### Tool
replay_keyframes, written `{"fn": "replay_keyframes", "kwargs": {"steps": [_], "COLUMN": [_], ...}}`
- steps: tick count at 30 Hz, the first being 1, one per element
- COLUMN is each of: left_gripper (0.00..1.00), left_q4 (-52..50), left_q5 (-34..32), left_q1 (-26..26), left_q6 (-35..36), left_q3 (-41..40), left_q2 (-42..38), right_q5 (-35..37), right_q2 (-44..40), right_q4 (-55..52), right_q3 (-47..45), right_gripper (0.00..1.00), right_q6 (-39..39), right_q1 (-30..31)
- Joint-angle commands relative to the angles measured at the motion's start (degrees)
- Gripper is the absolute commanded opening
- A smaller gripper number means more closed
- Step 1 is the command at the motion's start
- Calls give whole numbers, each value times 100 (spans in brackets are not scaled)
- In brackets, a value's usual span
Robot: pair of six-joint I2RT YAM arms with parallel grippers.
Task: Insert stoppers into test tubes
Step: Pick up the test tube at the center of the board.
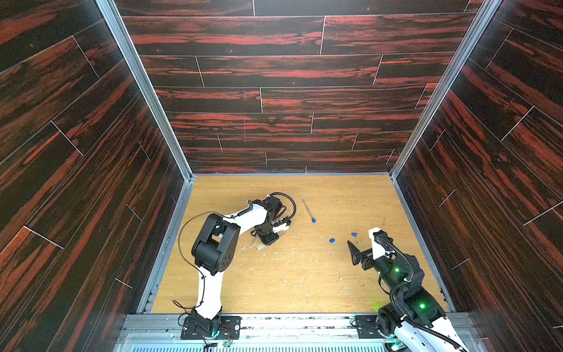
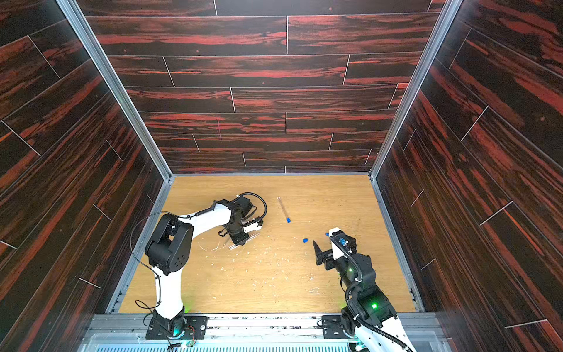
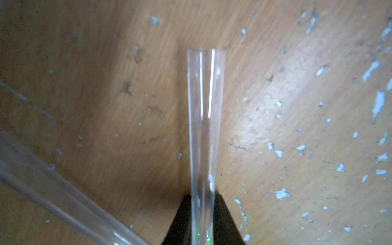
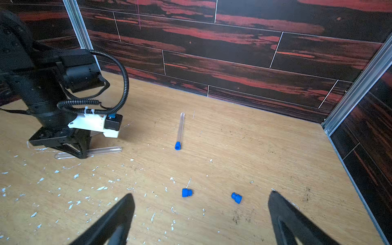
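My left gripper (image 3: 202,197) is shut on a clear test tube (image 3: 204,118), low over the wooden floor; its open end points away from the jaws. A second clear tube (image 3: 53,191) lies beside it. In both top views the left gripper (image 1: 268,240) (image 2: 239,239) stands left of centre. Farther back lies a tube (image 1: 306,207) (image 4: 180,127) with a blue stopper (image 1: 313,220) (image 4: 177,146) in its near end. Two loose blue stoppers (image 4: 187,192) (image 4: 236,197) lie just ahead of my right gripper (image 4: 201,195) (image 1: 364,243), which is open and holds nothing.
Pale flecks of debris (image 1: 286,262) are scattered over the wooden floor (image 1: 335,289). Dark red-streaked walls (image 1: 274,91) with metal corner posts (image 1: 405,158) enclose the floor on three sides. The left arm's elbow (image 1: 214,243) hangs over the left part.
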Motion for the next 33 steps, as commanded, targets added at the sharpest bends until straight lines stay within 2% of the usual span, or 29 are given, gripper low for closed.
{"fn": "replay_keyframes", "kwargs": {"steps": [1,9,22,28,33], "left_gripper": [19,14,12,12,12], "left_q4": [-197,-188,-175,-153,-79], "left_q5": [31,46,509,928,822], "left_q1": [-111,-200,-236,-304,-471], "left_q6": [200,260,471,877,1397], "left_q3": [-127,-199,-295,-158,62], "left_q2": [55,-17,-806,-1211,-1390], "right_q5": [66,65,-29,-201,-168], "right_q2": [-113,-140,-128,-57,12], "right_q4": [70,55,22,12,-122], "right_q3": [-52,-50,-30,91,300], "right_gripper": [99,98,99,99,99], "right_q6": [34,48,114,278,729], "right_q1": [-13,-12,-11,-11,-12]}}
